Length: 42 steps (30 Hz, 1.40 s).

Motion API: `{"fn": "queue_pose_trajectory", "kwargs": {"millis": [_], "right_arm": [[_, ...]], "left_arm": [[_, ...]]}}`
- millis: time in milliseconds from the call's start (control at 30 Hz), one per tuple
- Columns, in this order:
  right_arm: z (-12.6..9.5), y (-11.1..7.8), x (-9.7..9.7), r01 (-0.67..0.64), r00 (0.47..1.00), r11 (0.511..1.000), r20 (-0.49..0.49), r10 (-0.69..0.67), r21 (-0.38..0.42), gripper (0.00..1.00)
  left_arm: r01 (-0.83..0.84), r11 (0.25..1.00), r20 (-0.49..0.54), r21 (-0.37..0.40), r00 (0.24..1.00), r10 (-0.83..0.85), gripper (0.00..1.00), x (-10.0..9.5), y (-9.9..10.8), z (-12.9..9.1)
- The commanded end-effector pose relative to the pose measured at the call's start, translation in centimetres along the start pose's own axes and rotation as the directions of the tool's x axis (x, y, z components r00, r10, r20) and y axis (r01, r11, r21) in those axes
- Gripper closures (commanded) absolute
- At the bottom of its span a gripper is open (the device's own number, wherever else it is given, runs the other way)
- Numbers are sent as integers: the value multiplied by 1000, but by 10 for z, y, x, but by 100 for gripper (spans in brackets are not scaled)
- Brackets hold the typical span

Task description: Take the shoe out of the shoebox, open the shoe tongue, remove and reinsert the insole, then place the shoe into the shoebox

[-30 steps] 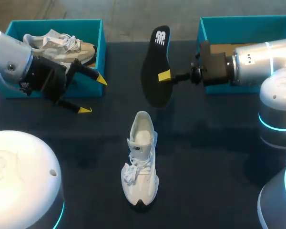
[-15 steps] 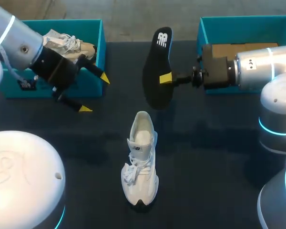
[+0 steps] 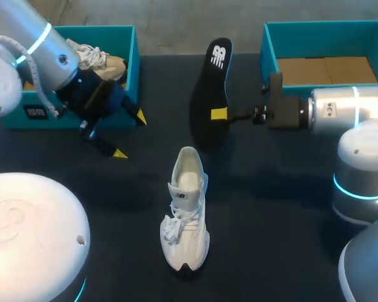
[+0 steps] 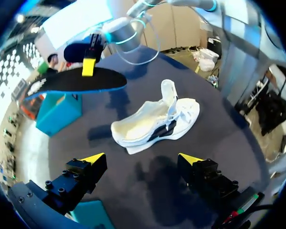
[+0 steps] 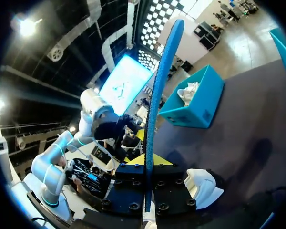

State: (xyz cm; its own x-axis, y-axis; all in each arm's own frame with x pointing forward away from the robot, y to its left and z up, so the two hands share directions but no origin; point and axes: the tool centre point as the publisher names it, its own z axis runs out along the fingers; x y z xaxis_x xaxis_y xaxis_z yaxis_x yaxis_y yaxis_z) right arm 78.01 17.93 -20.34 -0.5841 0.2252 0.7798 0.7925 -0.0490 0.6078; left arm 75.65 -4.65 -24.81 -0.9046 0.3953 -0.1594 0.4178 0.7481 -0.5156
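Note:
A white shoe [image 3: 186, 211] stands on the dark table, toe toward the near edge, its mouth empty. Above the table behind it hangs the black insole [image 3: 209, 94], roughly flat, with my right gripper [image 3: 219, 114] shut on its side. The right wrist view has the insole [image 5: 157, 95] edge-on between that gripper's [image 5: 148, 160] fingers, and the shoe [image 5: 202, 186] beside it. My left gripper [image 3: 130, 135] is open and empty, just in front of the left shoebox [image 3: 133, 69]. In the left wrist view the shoe [image 4: 152, 121] lies ahead of the open left gripper [image 4: 142, 158], the insole [image 4: 71, 81] beyond.
The teal left shoebox holds a second, beige shoe [image 3: 101, 60]. A teal shoebox [image 3: 268, 56] with a bare cardboard floor stands at the back right, close behind my right arm. Big white arm bases fill the near corners.
My left arm has swung right and forward from the left shoebox's front, its gripper still open. The right arm sank a little, the insole going with it.

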Motion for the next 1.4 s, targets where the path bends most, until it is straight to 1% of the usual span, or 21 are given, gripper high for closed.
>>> {"fn": "queue_pose_trajectory", "kwargs": {"millis": [33,67,100,133,600,633,667,700,767,833,967,1100,1233,1300,1333,1400], "right_arm": [[13,1,-5,24,1000,1000,2,-24,-3,100],[14,1,-6,35,999,999,14,-35,0,100],[15,1,-6,40,999,999,19,-40,0,100],[16,1,-7,42,999,999,16,-42,2,100],[16,1,-7,42,999,999,16,-42,2,100],[16,1,-7,42,999,999,16,-42,2,100],[20,0,-12,38,999,999,18,-38,7,100],[24,-2,-17,26,999,1000,35,-26,4,100],[32,-8,-26,23,999,1000,28,-23,-2,100],[38,-12,-33,20,999,1000,29,-20,-5,100],[45,-15,-44,37,999,999,4,-36,-22,100],[48,-16,-48,56,998,998,-12,-56,-28,100],[51,-19,-49,87,996,996,-20,-88,-37,100],[52,-22,-49,94,995,995,-21,-95,-45,100],[52,-24,-50,104,994,993,-26,-106,-52,100],[52,-25,-51,108,994,993,-28,-110,-57,100]], "left_arm": [[62,998,-52,-26,997,-63,0,-2,4,18],[77,997,-66,-10,995,-77,0,0,5,21],[95,995,-81,-11,992,-96,0,1,6,24],[102,994,-77,-29,992,-103,0,2,7,27],[102,994,-77,-29,992,-103,0,2,7,27],[137,990,-101,-12,985,-138,0,2,8,34],[167,986,-112,4,980,-166,0,0,12,41],[195,981,-105,-4,975,-194,0,-1,16,47],[236,972,-128,-12,963,-235,0,-2,22,56],[256,967,-153,-19,955,-255,0,-1,26,63],[265,964,-171,-38,948,-267,0,1,30,71],[263,962,-168,-75,948,-272,0,3,29,80],[255,961,-163,-104,949,-269,0,8,27,88],[255,959,-179,-120,945,-274,0,11,27,91],[254,960,-196,-118,942,-273,0,12,27,92],[254,960,-196,-118,942,-273,0,12,27,92]]}}
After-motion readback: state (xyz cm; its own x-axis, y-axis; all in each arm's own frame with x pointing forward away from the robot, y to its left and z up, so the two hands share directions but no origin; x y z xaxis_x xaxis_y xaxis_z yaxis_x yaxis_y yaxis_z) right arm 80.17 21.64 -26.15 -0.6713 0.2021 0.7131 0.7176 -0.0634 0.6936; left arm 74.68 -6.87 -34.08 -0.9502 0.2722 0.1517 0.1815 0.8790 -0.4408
